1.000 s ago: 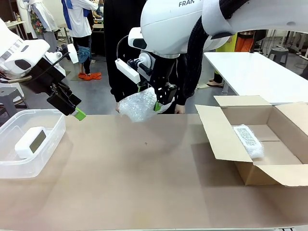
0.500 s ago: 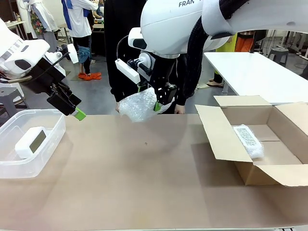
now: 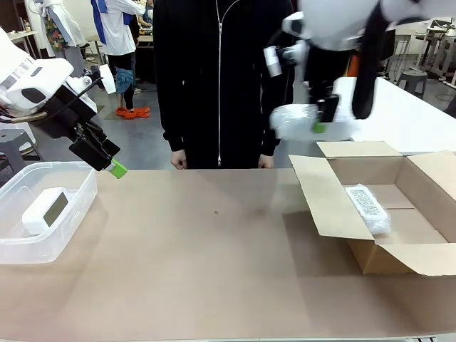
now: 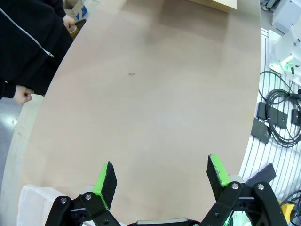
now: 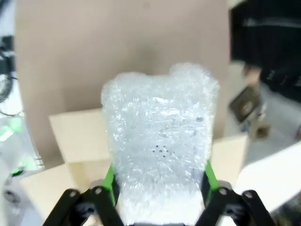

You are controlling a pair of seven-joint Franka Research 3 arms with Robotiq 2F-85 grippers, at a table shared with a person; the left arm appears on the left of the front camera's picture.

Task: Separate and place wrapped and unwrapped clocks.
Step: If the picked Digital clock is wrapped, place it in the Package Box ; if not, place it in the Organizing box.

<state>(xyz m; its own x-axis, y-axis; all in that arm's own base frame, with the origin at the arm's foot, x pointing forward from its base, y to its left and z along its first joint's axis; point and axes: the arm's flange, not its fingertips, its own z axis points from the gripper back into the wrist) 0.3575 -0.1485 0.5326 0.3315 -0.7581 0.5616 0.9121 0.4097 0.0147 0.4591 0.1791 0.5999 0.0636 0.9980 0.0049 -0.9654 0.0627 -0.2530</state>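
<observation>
A: Right fingers (image 3: 322, 117)?
B: Clenched on a wrapped clock (image 5: 160, 141), aloft above the far left flap of the box (image 3: 335, 206).
A: Left fingers (image 4: 162, 175)?
B: Spread wide, nothing between them, hanging over the tabletop (image 3: 199, 263) just right of the bin (image 3: 71, 221).
A: Other clocks?
B: Second bundle (image 3: 368, 207) lies in the box, right. Bare clock (image 3: 45, 210) lies in the bin, left.

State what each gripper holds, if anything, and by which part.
The right gripper clamps a white bubble-wrapped oblong bundle across its near end, one green pad on each side. The left gripper is open and holds nothing.
</observation>
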